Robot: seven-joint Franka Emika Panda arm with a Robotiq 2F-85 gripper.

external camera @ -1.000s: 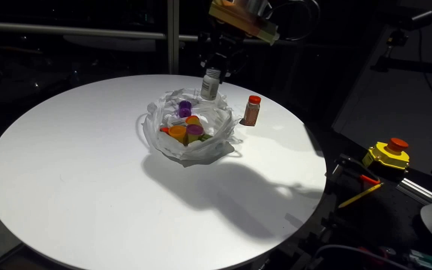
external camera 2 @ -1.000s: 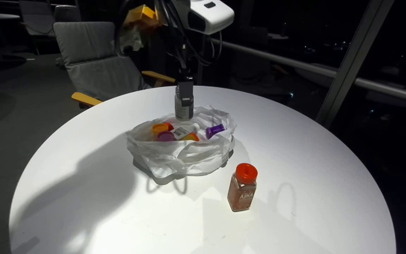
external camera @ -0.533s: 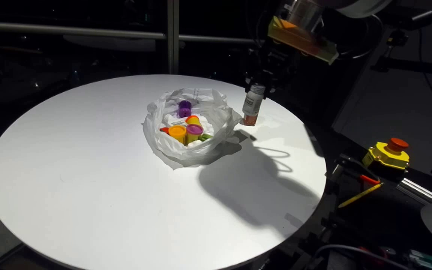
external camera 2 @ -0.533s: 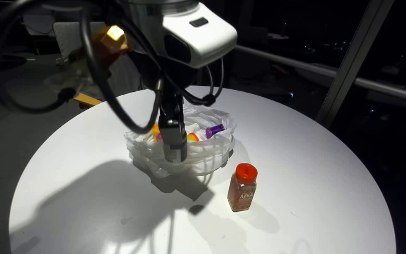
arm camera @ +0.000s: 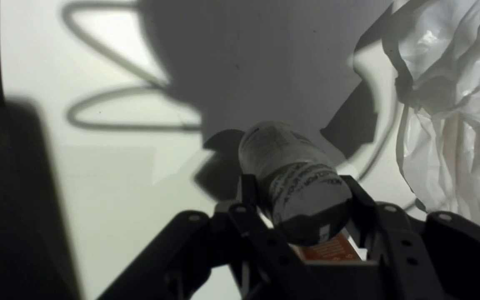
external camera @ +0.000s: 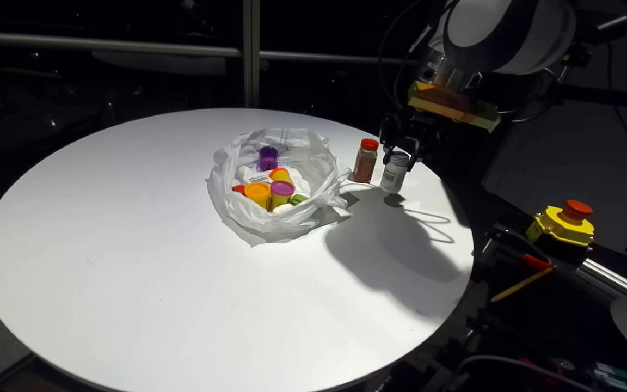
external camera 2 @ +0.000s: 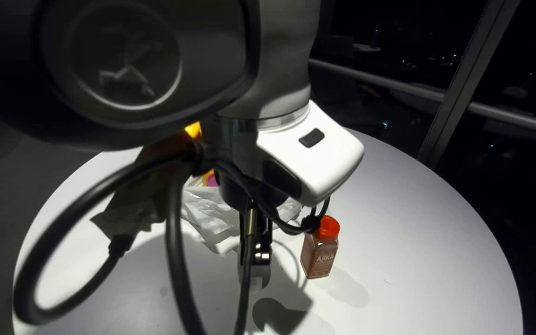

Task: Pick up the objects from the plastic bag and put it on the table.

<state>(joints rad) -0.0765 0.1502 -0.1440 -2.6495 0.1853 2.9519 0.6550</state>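
A white jar (external camera: 394,173) hangs just above a round white tabletop (external camera: 128,272), pinched between the 2 fingers of a black gripper (arm camera: 301,193). Lettering rings the jar's upper end in the wrist view. Just beside it, a red-capped bottle (external camera 2: 320,253), its label reading AJIKA, stands upright on the tabletop. Near the pair sits a crinkled plastic bag (external camera: 251,215), its mouth spread wide like a bowl. Inside are a purple item (external camera: 268,158), an orange-lidded tub (external camera: 257,195) side by side with a purple-lidded tub (external camera: 282,190), a yellow piece with an orange top (external camera: 281,175), a green piece (external camera: 297,200) and a small red piece (external camera: 238,189). In an exterior view, the robot arm (external camera 2: 314,153) hides much of the bag. Off the tabletop's edge, a yellow device with a red knob (external camera: 561,226) rests on a dark surface (external camera: 553,326), near a thin yellow stick (external camera: 523,284).
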